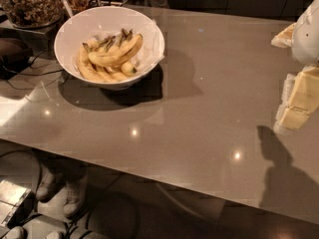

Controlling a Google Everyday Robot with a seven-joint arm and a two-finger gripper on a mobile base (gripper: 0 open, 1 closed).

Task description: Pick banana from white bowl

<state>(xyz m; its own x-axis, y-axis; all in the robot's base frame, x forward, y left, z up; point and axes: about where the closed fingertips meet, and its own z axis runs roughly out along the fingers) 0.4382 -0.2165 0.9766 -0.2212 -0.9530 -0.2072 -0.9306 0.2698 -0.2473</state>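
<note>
A large glossy white bowl (108, 46) stands on the grey table's far left part. It holds a bunch of yellow bananas (112, 58) with dark stem tips, lying across the bowl's bottom. My gripper (295, 108) hangs at the right edge of the view, cream and white, above the table's right side and far to the right of the bowl. It casts a dark shadow on the table below it.
A dark glass jar of nuts (30, 4) stands behind the bowl at the top left. Dark cables (30, 76) and a dark object lie left of the bowl. The table's front edge (149, 176) runs across the lower view, with feet and floor below.
</note>
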